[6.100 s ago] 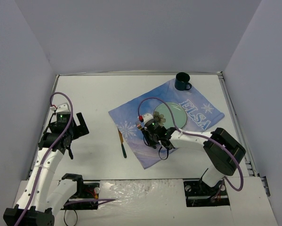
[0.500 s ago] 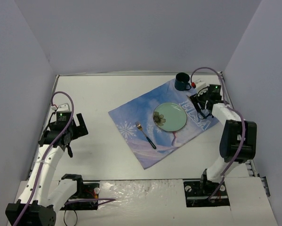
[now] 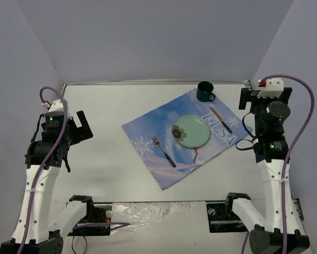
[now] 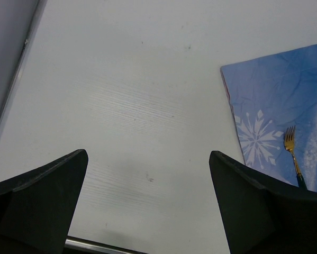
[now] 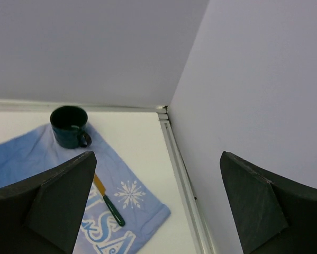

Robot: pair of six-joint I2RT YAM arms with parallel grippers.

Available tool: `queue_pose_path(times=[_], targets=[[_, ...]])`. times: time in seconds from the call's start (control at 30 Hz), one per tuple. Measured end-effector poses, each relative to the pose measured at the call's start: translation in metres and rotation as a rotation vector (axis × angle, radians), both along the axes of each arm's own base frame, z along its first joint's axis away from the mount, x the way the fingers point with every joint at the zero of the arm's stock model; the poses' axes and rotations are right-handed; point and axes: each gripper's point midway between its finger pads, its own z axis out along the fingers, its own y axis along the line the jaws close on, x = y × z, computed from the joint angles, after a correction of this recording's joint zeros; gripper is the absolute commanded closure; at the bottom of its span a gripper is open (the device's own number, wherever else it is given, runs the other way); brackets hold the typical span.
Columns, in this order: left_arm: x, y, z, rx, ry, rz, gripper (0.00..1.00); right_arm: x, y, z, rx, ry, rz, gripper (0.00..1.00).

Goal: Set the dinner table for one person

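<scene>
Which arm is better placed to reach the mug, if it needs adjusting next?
Right: the right gripper, open, sits near the mug; the left gripper is far across the dinner table.

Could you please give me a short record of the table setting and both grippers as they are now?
table: white, with metal edge rails
cloth: blue, printed, askew on the table
plate: pale green, mid-cloth
fork: on the cloth, left of the plate
knife: on the cloth, right of the plate
mug: dark, at the cloth's far corner
left gripper: jaws open, empty
right gripper: jaws open, empty
</scene>
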Motion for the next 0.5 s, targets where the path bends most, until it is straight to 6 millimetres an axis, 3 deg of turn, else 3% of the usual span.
queue_pose_path(times=[0.17, 0.3, 0.5], targets=[[-0.009, 0.001, 0.032, 0.028, -0.058, -0.028, 0.03, -0.039, 0.007, 0.021, 0.087, -0.054, -0.082, 0.00], [-0.018, 0.005, 0.053, 0.065, -0.095, -0.047, 0.03, -0.061, 0.001, 0.017, 0.159, -0.050, -0.167, 0.00], [-0.027, 0.010, 0.059, 0.112, -0.089, -0.062, 0.03, -0.098, -0.008, 0.016, 0.216, -0.103, -0.228, 0.00]])
